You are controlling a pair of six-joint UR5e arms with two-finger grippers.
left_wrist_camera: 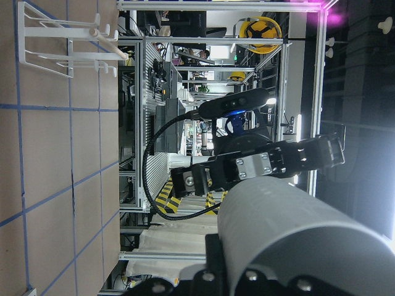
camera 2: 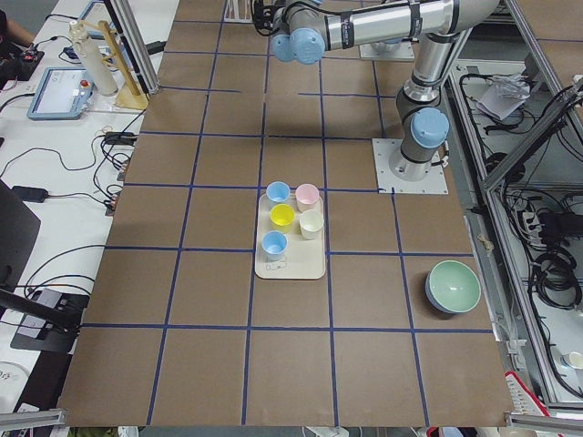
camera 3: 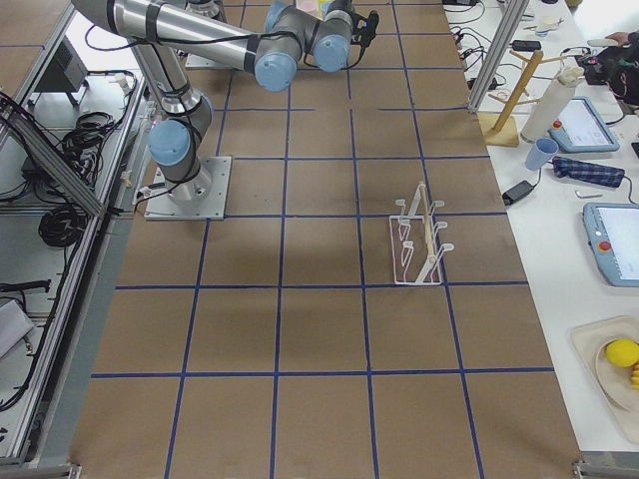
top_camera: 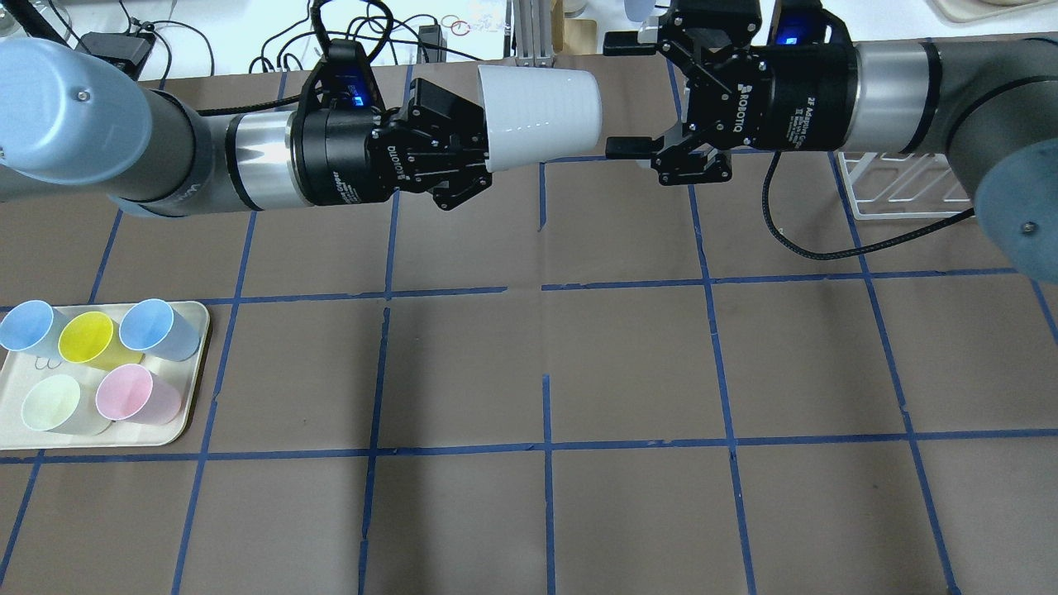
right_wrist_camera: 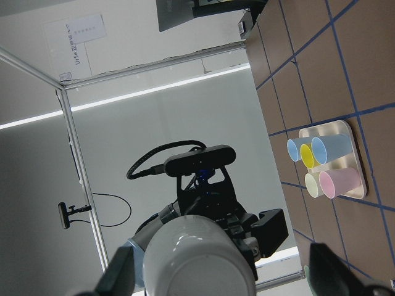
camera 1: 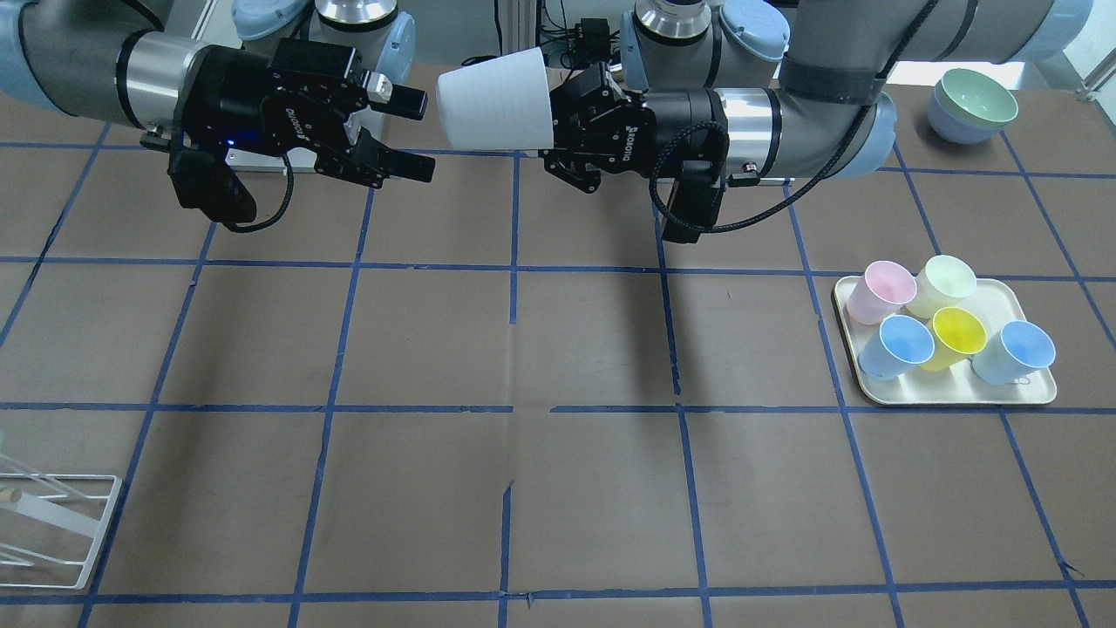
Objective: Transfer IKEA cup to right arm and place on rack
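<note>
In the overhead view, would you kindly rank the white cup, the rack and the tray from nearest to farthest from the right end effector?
From the right end effector:
1. white cup, just left
2. rack, to the right
3. tray, far left

The rack (camera 1: pixel 61 520) is cut off by the front view's left edge, and from overhead the right arm (top_camera: pixel 950 83) hides most of it. The cup's (top_camera: pixel 541 107) mouth is buried in the left hand's (top_camera: pixel 475 136) grip.
</note>
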